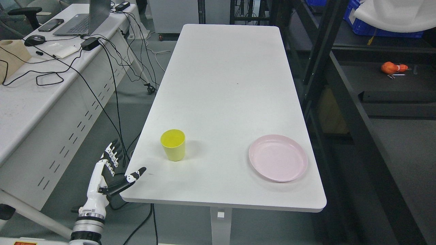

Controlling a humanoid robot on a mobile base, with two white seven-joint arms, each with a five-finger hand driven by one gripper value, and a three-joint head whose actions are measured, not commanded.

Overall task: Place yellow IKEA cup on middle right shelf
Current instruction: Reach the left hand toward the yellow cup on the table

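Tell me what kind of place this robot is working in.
Probably a robotics lab or workshop: a side desk with a laptop and tangled cables, a bare white test table, and dark metal shelving with blue bins.

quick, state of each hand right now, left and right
Left hand: open, fingers spread, holding nothing, beside the table's near left corner, apart from the yellow cup.
Right hand: not in view.

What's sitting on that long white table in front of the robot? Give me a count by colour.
Yellow: 1, the yellow cup, standing upright near the table's left edge
Pink: 1, the pink plate, lying flat near the right edge of the white table
Total: 2
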